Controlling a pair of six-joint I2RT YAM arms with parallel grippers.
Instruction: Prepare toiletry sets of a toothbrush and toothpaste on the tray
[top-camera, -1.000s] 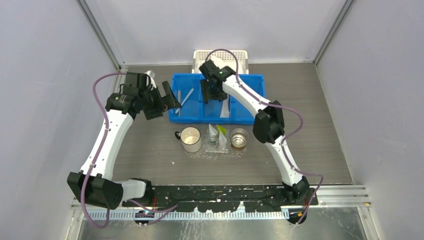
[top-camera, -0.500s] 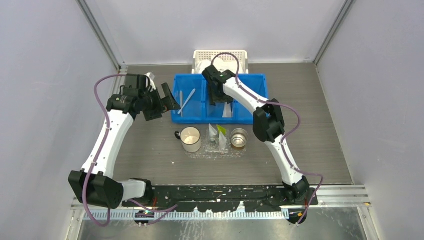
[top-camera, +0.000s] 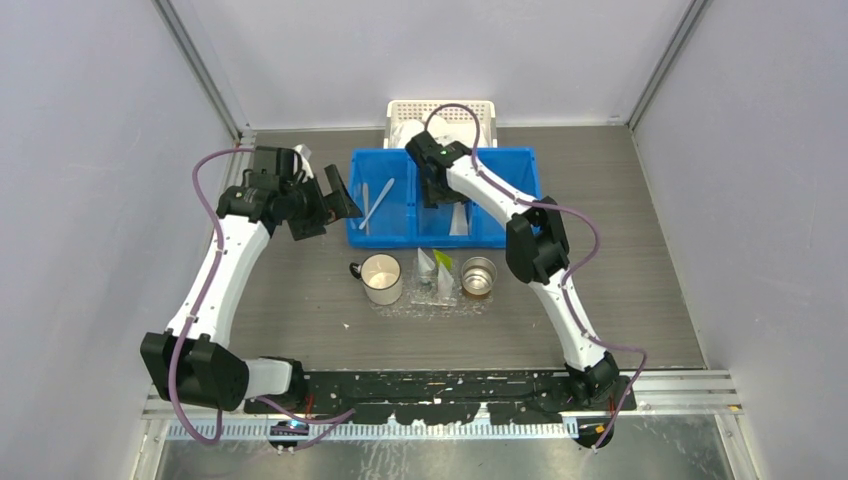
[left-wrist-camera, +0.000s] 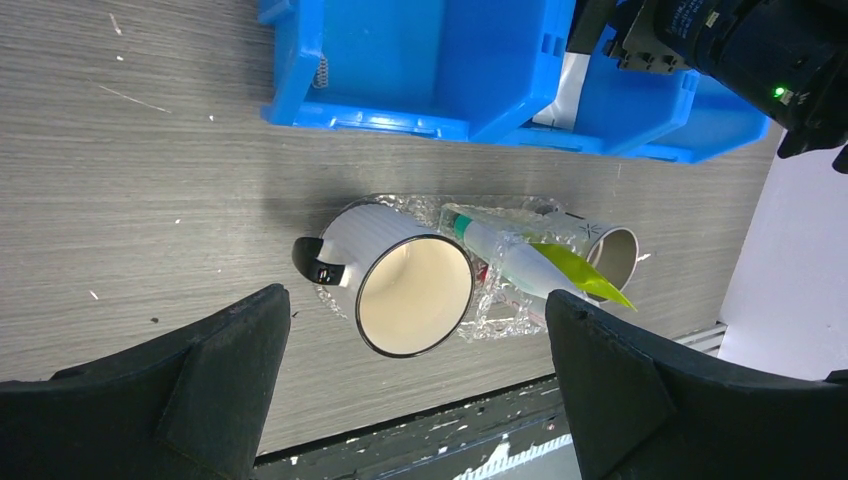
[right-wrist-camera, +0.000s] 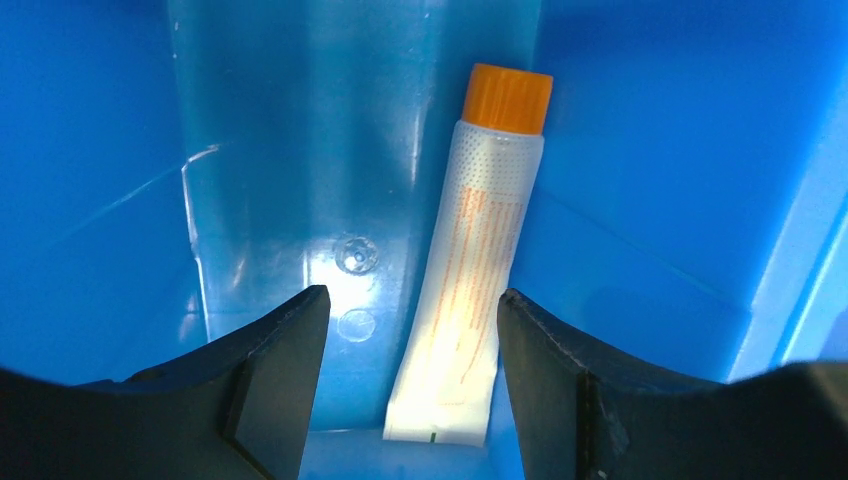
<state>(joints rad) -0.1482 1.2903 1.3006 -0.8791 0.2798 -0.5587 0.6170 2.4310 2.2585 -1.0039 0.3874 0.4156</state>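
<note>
From above, my left jaws hang wide open and empty over the worktop. The blue bin starts just to their right, and two slim white toothbrushes lie in its nearest compartment. My right jaws are down inside the bin's middle compartment, hidden there under my own wrist. The white basket sits just beyond them. Nearer my bases than both jaws, the clear tray carries a mug, a metal cup and, between those two, the toothpaste tubes. In the left wrist view, both dark fingers stand far apart at the lower corners with nothing held between them. Out ahead of the gap, the mug rests on the glinting tray. Beside the mug lie the toothpaste tubes, one white with a teal end and one yellow-green, with the metal cup beyond them. The blue bin lies past the tray, and my right arm reaches into it. In the right wrist view, my right jaws are partly open and grip nothing. An orange-capped toothpaste lies flat on the bin's floor in the gap between my fingers. Its crimped tail points toward me and its cap away. It lies closer to one finger than to the other, and I cannot tell whether it touches that finger.
</note>
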